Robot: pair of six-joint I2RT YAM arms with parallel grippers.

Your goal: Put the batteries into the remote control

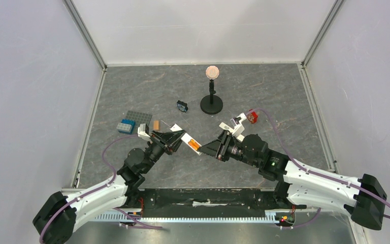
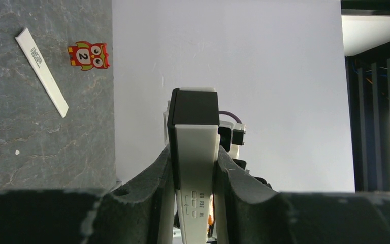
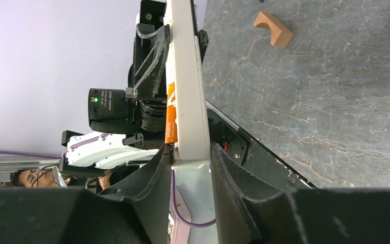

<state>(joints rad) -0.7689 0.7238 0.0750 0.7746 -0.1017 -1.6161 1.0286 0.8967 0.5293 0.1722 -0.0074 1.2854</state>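
From above, the left gripper [image 1: 175, 138] and right gripper [image 1: 210, 148] each clamp one end of the remote control [image 1: 189, 141], held above mid-table, with the batteries [image 1: 194, 145] showing orange in its bay. The left wrist view shows narrow-set fingers pinching the black-ended bar; a white strip [image 2: 41, 71], perhaps the cover, lies beside an owl tile [image 2: 88, 56]. In the right wrist view the jaws grip the white end just below a battery. Loading looks nearly done, so next one hand should release to seat the cells or fetch the strip, with the table's [image 3: 304, 101] near edge close and open room to the far right.
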